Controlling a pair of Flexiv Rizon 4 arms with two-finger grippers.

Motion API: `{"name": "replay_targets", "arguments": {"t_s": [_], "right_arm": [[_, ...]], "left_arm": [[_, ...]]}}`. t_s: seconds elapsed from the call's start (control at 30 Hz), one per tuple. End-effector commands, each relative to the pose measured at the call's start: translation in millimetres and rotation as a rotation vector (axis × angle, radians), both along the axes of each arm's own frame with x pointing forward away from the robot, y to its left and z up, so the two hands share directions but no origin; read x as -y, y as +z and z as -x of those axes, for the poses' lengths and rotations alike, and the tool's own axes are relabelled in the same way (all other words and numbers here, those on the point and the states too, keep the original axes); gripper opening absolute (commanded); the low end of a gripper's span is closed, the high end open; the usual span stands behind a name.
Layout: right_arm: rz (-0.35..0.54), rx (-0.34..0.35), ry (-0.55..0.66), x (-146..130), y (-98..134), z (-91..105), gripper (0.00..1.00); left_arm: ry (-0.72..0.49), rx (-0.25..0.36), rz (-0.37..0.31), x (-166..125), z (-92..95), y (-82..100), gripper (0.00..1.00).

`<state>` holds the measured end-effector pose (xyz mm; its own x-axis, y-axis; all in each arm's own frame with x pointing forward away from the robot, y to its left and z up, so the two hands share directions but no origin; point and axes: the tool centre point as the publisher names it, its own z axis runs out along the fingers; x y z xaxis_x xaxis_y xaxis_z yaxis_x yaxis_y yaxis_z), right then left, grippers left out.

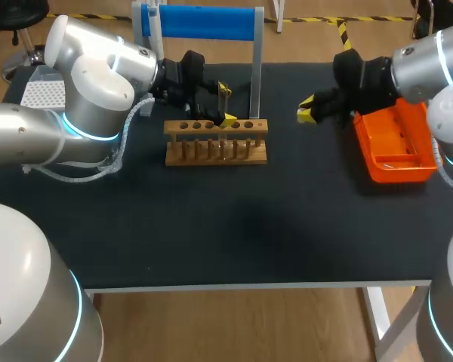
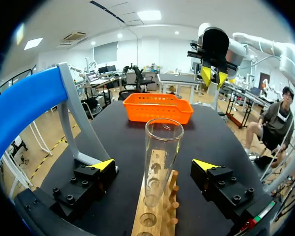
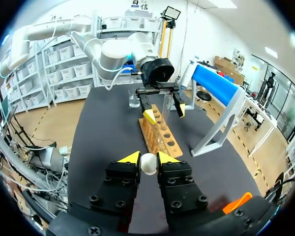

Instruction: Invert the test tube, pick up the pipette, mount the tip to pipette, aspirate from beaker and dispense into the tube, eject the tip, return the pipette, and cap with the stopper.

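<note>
**Inspector:** Left tool, condition?

**Operator:** My left gripper (image 2: pixel 155 165) is released. Its fingers (image 2: pixel 104 165) stand spread on either side of the test tube (image 2: pixel 162 157). A gap shows on each side, and neither finger touches the glass.

**Inspector:** Position of the tube?

**Operator:** Upright in the wooden rack (image 1: pixel 215 143), open mouth up. I cannot tell which hole it is in. The rack stands on the table (image 1: pixel 234 226) in front of the blue-topped stand (image 1: pixel 200 23).

**Inspector:** Right tool?

**Operator:** My right gripper (image 3: pixel 148 158) is clenched on the stopper (image 3: pixel 148 164), a small white piece pinched between both yellow tips. The gripper hangs above the table between the rack and the orange basket (image 1: pixel 396 147). It is close beside the basket and well apart from the rack, and it points toward my left gripper.

**Inspector:** Anything further?

**Operator:** A clear beaker (image 3: pixel 133 98) stands on the table. From the right wrist it sits past the far end of the rack, near my left arm.
</note>
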<state>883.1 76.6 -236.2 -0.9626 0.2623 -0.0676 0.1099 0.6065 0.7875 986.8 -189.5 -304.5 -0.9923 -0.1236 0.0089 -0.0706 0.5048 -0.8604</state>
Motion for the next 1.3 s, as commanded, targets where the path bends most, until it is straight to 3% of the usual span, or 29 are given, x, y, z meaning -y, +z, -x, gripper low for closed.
{"name": "replay_targets", "arguments": {"t_s": [0.03, 0.63, 1.3], "right_arm": [[0.012, 0.002, 0.04, -14.7, 6.8, -16.4, 0.0], [0.053, -0.004, 0.144, -79.9, 23.5, -62.2, 0.0], [0.079, 0.01, 0.203, -127.6, 35.6, -82.8, 0.0]], "left_arm": [[-0.002, 0.0, 0.0, -0.3, -0.1, 0.0, 1.0], [-0.002, 0.0, 0.0, -0.3, -0.1, 0.0, 1.0], [-0.002, 0.0, 0.0, -0.3, -0.1, 0.0, 1.0]]}}
